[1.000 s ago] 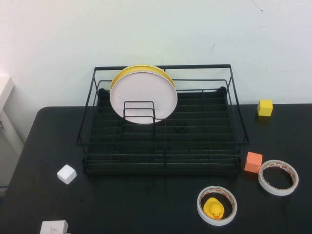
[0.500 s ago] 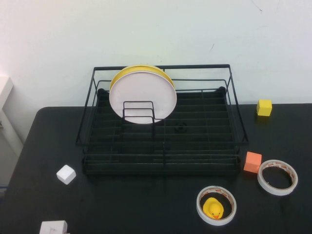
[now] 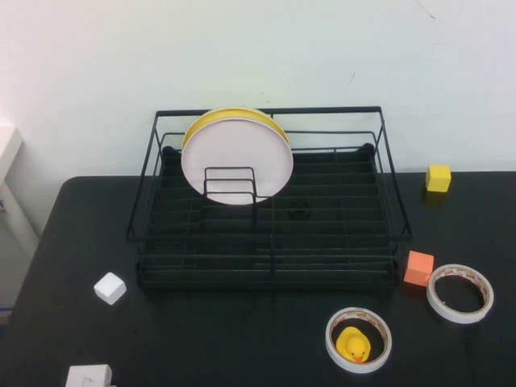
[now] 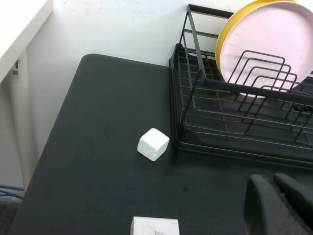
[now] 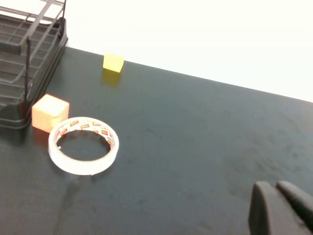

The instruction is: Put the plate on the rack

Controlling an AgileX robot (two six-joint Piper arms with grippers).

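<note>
The pale pink-white plate stands upright on edge in the black wire rack, held by the upright dividers. A yellow plate stands right behind it. Both also show in the left wrist view: the pink plate and the rack. My left gripper is shut and empty over the table, near the rack's front left corner. My right gripper is shut and empty over bare table, right of the rack. Neither gripper shows in the high view.
On the black table lie a white cube, a white block at the front edge, an orange cube, a yellow cube, an empty tape ring, and a tape ring around a yellow duck.
</note>
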